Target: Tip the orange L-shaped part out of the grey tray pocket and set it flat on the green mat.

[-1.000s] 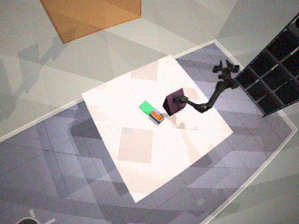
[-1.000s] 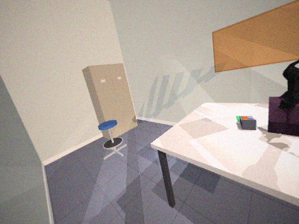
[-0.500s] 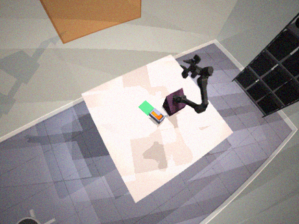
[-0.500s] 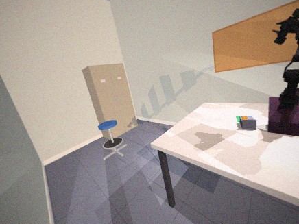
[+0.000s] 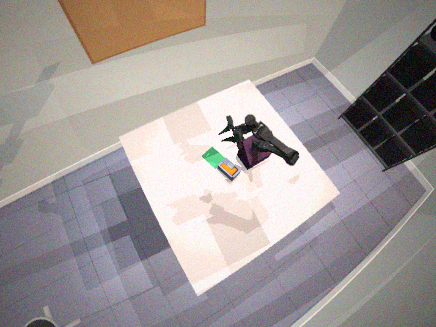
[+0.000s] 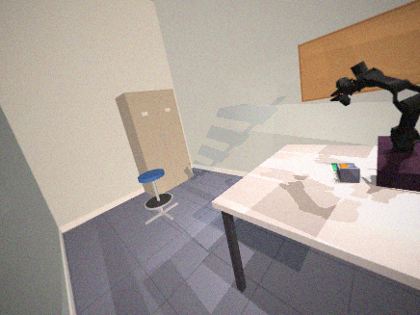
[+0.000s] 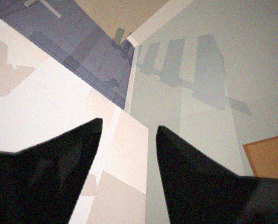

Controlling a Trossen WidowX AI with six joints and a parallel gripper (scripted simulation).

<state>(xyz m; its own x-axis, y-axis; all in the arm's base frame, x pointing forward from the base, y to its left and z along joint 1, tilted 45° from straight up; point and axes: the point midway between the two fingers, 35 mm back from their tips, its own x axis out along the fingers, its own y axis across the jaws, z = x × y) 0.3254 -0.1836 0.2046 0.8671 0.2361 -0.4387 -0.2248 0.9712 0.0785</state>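
Your gripper [image 6: 340, 97] hangs high above the table [image 6: 308, 209], jaws partly closed with nothing between them; the wrist view shows table edge, floor and wall past the fingertips. Well below and off to one side, the part [image 5: 229, 167] lies flush in the tray [image 5: 230, 175], the mat [image 5: 213, 157] just beside it. If you come down misaligned, you may press the tray rim or the wrong end, and nothing tips up.

The pale counter [image 5: 280, 202] carries a grey tray [image 5: 229, 170], a green mat [image 5: 213, 157] touching it, and a purple base block [image 5: 251, 153] near the tray.
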